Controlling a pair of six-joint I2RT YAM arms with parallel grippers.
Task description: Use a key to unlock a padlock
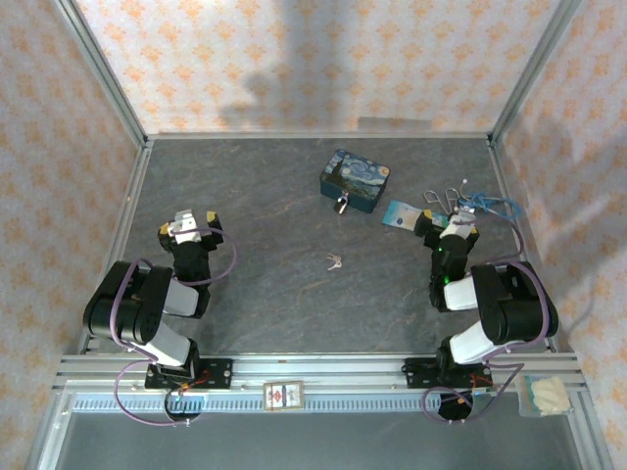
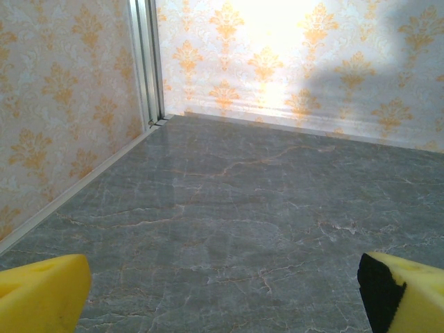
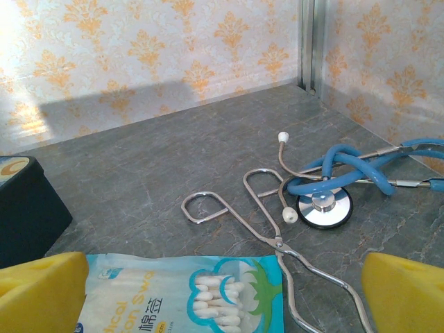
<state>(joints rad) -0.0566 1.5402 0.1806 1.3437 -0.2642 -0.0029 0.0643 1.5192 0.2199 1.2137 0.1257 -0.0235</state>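
Patterned orange walls (image 1: pixel 294 59) enclose a grey marbled worktop (image 1: pixel 265 196).

Overhead view: the padlock (image 1: pixel 342 204) lies just beside the blue tin (image 1: pixel 355 181). The key (image 1: pixel 335 260) lies mid-worktop, nearer my bases and apart from the padlock.

Left wrist view: my left end effector (image 2: pixel 222 298) stands spread wide over the worktop.

Right wrist view: my right end effector (image 3: pixel 222 295) stands spread above a cotton swab packet (image 3: pixel 139 298), near metal tongs (image 3: pixel 277 243) and a stethoscope (image 3: pixel 324 207).

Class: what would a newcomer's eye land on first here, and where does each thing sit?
The blue painted tin stands out at the far middle of the table, a tiny padlock at its near side. At far right lies a blue stethoscope beside metal tongs and a cotton swab packet; the keys lie mid-table.
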